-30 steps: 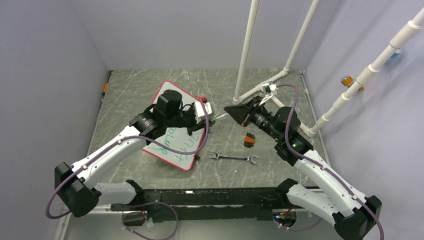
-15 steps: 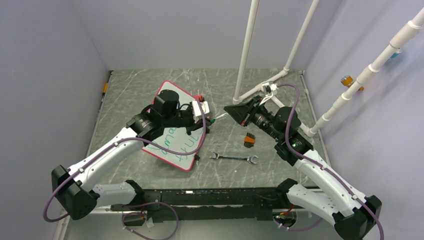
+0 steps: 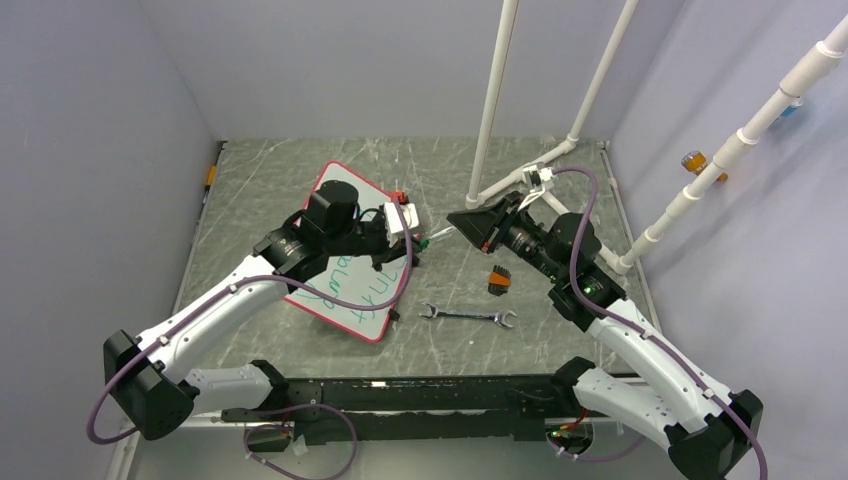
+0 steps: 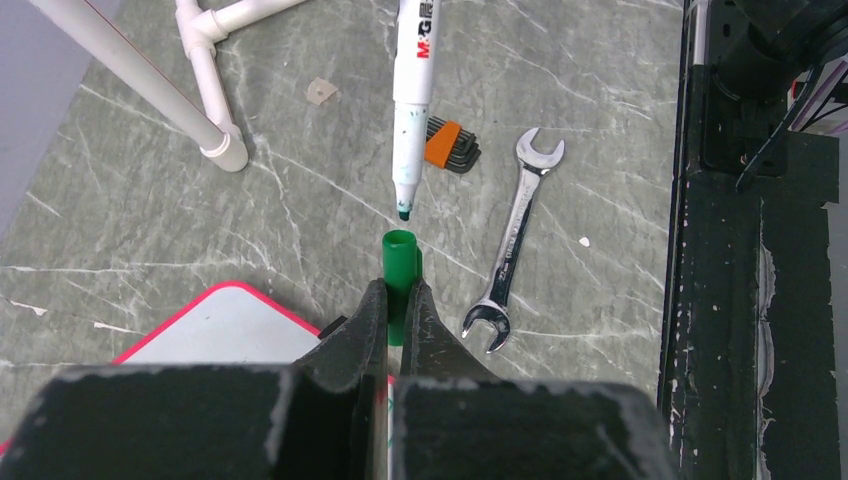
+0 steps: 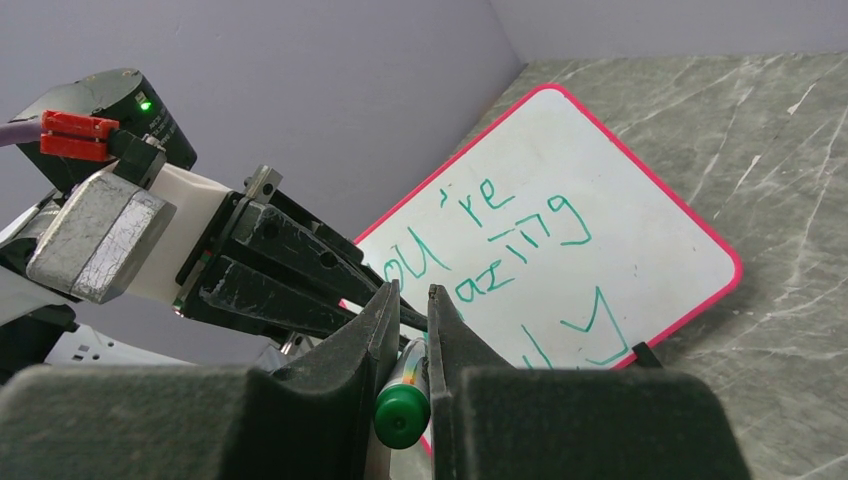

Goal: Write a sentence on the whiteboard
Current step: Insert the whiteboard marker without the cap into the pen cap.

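Note:
The whiteboard (image 3: 345, 308), white with a red frame, lies flat left of centre, partly under my left arm. The sentence (image 3: 352, 290) is green handwriting; in the right wrist view the whiteboard (image 5: 620, 200) shows the sentence (image 5: 500, 240) reading "you're amazing" plus more letters below. My left gripper (image 3: 418, 243) is shut on a green marker cap (image 4: 400, 262), open end forward. My right gripper (image 3: 455, 220) is shut on the white marker (image 4: 413, 90). Its green tip points at the cap with a small gap. The marker's green rear end (image 5: 402, 415) shows between the right fingers.
A steel wrench (image 3: 467, 316) and an orange-and-black hex key set (image 3: 499, 279) lie on the grey table right of the board. White PVC pipes (image 3: 495, 100) stand at the back right. A black rail (image 3: 400, 390) runs along the near edge.
My left arm has shifted slightly to the left with the cap over the first half second, then held still. The right arm and marker have not moved.

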`<control>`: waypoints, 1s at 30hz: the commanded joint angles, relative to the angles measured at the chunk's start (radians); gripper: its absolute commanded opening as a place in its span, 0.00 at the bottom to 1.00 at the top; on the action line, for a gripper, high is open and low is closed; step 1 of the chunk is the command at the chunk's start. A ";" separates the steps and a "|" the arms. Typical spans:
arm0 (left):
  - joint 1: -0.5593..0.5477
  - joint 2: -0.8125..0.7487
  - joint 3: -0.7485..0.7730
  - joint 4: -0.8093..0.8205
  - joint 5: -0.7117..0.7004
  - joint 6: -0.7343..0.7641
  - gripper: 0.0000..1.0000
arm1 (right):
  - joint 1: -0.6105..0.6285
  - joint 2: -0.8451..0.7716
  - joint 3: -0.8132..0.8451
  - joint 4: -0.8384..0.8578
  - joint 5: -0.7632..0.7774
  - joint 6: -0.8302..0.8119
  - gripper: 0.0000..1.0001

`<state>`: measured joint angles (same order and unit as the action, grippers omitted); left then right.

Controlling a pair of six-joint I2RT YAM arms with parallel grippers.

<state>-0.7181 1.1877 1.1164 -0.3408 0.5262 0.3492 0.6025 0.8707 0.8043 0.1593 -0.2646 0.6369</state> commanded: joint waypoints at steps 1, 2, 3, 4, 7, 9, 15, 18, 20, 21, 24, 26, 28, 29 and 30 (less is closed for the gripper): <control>0.003 -0.036 -0.003 0.037 0.019 -0.010 0.00 | -0.004 0.000 0.008 0.048 -0.009 0.004 0.00; 0.003 -0.037 -0.003 0.037 0.019 -0.011 0.00 | -0.003 0.001 0.007 0.047 -0.009 0.005 0.00; 0.003 -0.037 -0.004 0.037 0.018 -0.011 0.00 | -0.003 0.001 0.007 0.046 -0.009 0.005 0.00; 0.005 -0.038 -0.003 0.037 0.019 -0.012 0.00 | -0.002 0.003 0.007 0.046 -0.008 0.004 0.00; 0.005 -0.042 -0.004 0.041 0.021 -0.012 0.00 | -0.003 0.004 0.004 0.048 -0.005 0.006 0.00; 0.004 -0.041 -0.004 0.041 0.022 -0.013 0.00 | -0.002 0.008 0.003 0.050 -0.005 0.007 0.00; 0.003 -0.045 -0.005 0.034 0.016 -0.007 0.00 | -0.002 0.021 0.009 0.060 -0.012 0.013 0.00; 0.003 -0.049 -0.007 0.038 0.016 -0.010 0.00 | -0.002 0.027 0.009 0.064 -0.014 0.016 0.00; 0.004 -0.048 -0.007 0.039 0.018 -0.012 0.00 | -0.002 0.028 0.005 0.070 -0.015 0.021 0.00; 0.004 -0.046 -0.005 0.036 0.021 -0.013 0.00 | -0.004 0.031 0.002 0.075 -0.017 0.024 0.00; 0.004 -0.038 0.005 0.026 0.028 -0.015 0.00 | -0.002 0.036 -0.005 0.083 -0.023 0.033 0.00; 0.004 -0.038 0.005 0.027 0.028 -0.015 0.00 | -0.003 0.040 -0.007 0.086 -0.027 0.036 0.00; 0.004 -0.040 0.003 0.031 0.028 -0.017 0.00 | -0.003 0.043 -0.010 0.091 -0.031 0.039 0.00; 0.003 -0.040 0.002 0.031 0.027 -0.018 0.00 | -0.003 0.046 -0.012 0.094 -0.034 0.042 0.00; 0.004 -0.040 0.003 0.030 0.026 -0.019 0.00 | -0.003 0.048 -0.012 0.096 -0.037 0.044 0.00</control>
<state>-0.7177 1.1656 1.1160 -0.3412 0.5262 0.3450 0.6025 0.9131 0.7963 0.1913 -0.2741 0.6636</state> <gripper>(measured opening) 0.034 0.144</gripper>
